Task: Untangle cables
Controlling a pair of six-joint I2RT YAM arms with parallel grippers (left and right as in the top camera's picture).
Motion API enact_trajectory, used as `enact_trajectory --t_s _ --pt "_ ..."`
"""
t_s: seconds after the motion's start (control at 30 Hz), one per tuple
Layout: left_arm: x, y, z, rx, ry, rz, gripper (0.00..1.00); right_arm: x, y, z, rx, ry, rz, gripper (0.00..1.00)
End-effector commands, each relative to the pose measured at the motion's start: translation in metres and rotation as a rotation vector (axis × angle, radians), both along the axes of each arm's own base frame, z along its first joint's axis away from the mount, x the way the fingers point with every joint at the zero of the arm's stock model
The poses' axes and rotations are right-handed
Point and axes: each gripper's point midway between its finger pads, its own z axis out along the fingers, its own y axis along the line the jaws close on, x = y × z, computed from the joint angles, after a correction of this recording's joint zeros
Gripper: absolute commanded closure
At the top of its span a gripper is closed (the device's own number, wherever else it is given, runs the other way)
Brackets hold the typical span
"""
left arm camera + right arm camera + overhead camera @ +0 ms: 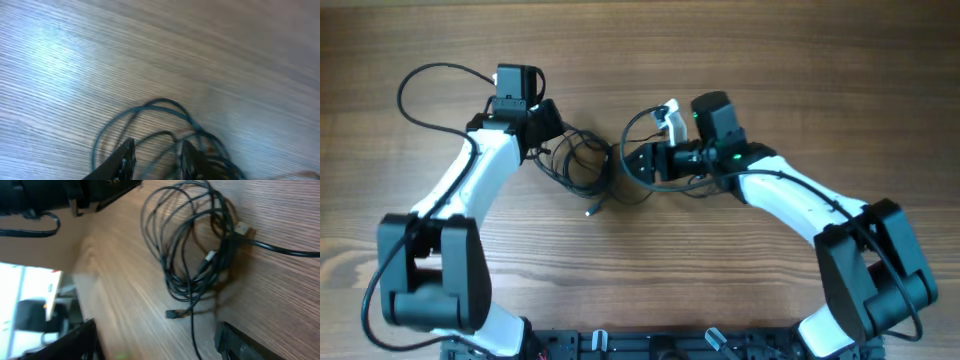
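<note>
Tangled cables (582,162) at bench (770,60) centre, left claw (156,152) parted above strands at their 10 o'clock, right claw (157,330) spread wide at 3 o'clock; gripping several loops and pulling would likely tighten the knot.

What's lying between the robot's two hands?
A tangled bundle of thin black cables lies on the wooden table between the left gripper and the right gripper; the overhead view shows it.

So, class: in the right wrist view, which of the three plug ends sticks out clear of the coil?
The dark plug at the bottom: it juts out alone, while the pale plug and silvery plug lie against the cables.
</note>
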Motion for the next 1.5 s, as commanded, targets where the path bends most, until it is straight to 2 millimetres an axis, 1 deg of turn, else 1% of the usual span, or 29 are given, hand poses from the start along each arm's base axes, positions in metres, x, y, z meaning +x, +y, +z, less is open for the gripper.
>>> enact_trajectory --t_s 0.0,0.03,0.1,0.17,0.2,0.23,0.27,0.3,0.37,0.47,0.5,0.53,0.67,0.7,0.77,0.83,0.93,1.0,1.03,1.1,1.13,1.17,1.2,1.23,1.27,1.3,1.33,1.37,1.47 --pt "-0.005 0.019 -0.022 0.077 0.067 -0.048 0.65 0.009 -0.002 -0.008 -0.094 -0.061 -0.076 0.21" --pt "-0.009 0.019 -0.03 0.084 0.097 -0.059 0.6 0.009 -0.002 -0.009 -0.1 -0.064 -0.078 0.21" --pt "-0.012 0.019 -0.043 0.089 0.132 -0.07 0.6 0.008 -0.001 -0.009 -0.102 -0.064 -0.078 0.21" --pt "-0.013 0.018 -0.048 0.085 0.144 -0.072 0.66 0.008 -0.001 -0.009 -0.102 -0.064 -0.078 0.2" --pt "-0.013 0.016 -0.048 0.075 0.144 -0.077 0.67 0.008 -0.001 -0.009 -0.103 -0.063 -0.078 0.2" --pt "-0.013 0.014 -0.048 0.061 0.145 -0.084 0.74 0.008 -0.002 -0.01 -0.104 -0.061 -0.078 0.2" --pt "-0.015 0.008 -0.049 0.03 0.151 -0.1 0.96 0.007 -0.002 -0.01 -0.106 -0.058 -0.077 0.21" --pt "-0.016 0.0 -0.049 -0.009 0.152 -0.121 0.96 0.007 -0.002 -0.01 -0.107 -0.056 -0.077 0.2" --pt "-0.016 -0.022 -0.035 -0.126 0.123 -0.181 0.96 0.005 -0.001 -0.01 -0.094 -0.027 -0.084 0.18" --pt "-0.022 -0.072 0.007 -0.394 0.052 -0.335 0.96 -0.002 0.008 0.0 -0.031 -0.026 -0.023 0.18" --pt "-0.029 -0.093 0.027 -0.528 0.035 -0.401 0.96 -0.004 0.011 0.005 -0.007 -0.031 -0.005 0.19" --pt "-0.034 -0.104 0.038 -0.611 0.04 -0.415 0.96 -0.005 0.013 0.007 0.008 -0.034 0.007 0.19" --pt "-0.051 -0.131 0.066 -0.846 0.064 -0.504 0.96 -0.005 0.014 0.009 0.015 -0.038 0.012 0.2" --pt "-0.053 -0.135 0.072 -0.905 0.085 -0.492 0.96 -0.005 0.015 0.009 0.017 -0.041 0.013 0.2" --pt "-0.054 -0.138 0.074 -0.957 0.14 -0.419 0.96 -0.004 0.018 0.011 0.027 -0.055 0.017 0.2" --pt "-0.058 -0.144 0.076 -0.995 0.178 -0.396 0.96 -0.006 0.028 0.008 0.039 -0.075 0.039 0.2" --pt "-0.062 -0.155 0.077 -1.009 0.212 -0.388 0.96 0.002 0.04 0.013 0.081 -0.152 0.049 0.19" --pt "-0.065 -0.16 0.077 -1.008 0.22 -0.401 0.96 0.009 0.044 0.024 0.116 -0.209 0.046 0.33" --pt "-0.066 -0.162 0.077 -1.008 0.223 -0.405 0.96 0.011 0.045 0.026 0.125 -0.206 0.038 0.46" --pt "-0.066 -0.163 0.077 -1.01 0.225 -0.406 0.96 0.01 0.044 0.023 0.115 -0.191 0.033 0.73" --pt "-0.064 -0.162 0.075 -0.994 0.212 -0.402 0.96 0.008 0.043 0.021 0.107 -0.178 0.033 0.96" --pt "-0.06 -0.16 0.072 -0.969 0.203 -0.388 0.96 0.006 0.042 0.017 0.096 -0.16 0.033 0.96" --pt "-0.054 -0.152 0.062 -0.901 0.186 -0.347 0.94 0.005 0.039 0.012 0.08 -0.136 0.029 0.96" --pt "-0.049 -0.147 0.056 -0.853 0.171 -0.324 0.79 0.004 0.038 0.01 0.072 -0.121 0.026 0.96" --pt "-0.045 -0.141 0.049 -0.804 0.161 -0.292 0.49 0.004 0.034 0.006 0.061 -0.104 0.02 0.96" --pt "-0.041 -0.135 0.044 -0.76 0.153 -0.266 0.27 0.005 0.031 0.005 0.057 -0.096 0.013 0.96" --pt "-0.039 -0.126 0.036 -0.709 0.155 -0.224 0.19 0.007 0.027 0.003 0.049 -0.085 0.003 0.96" --pt "-0.038 -0.12 0.033 -0.685 0.153 -0.214 0.17 0.01 0.023 0.001 0.044 -0.074 -0.01 0.96" --pt "-0.042 -0.115 0.03 -0.666 0.163 -0.23 0.18 0.017 0.006 -0.008 0.022 0.014 -0.083 0.96"
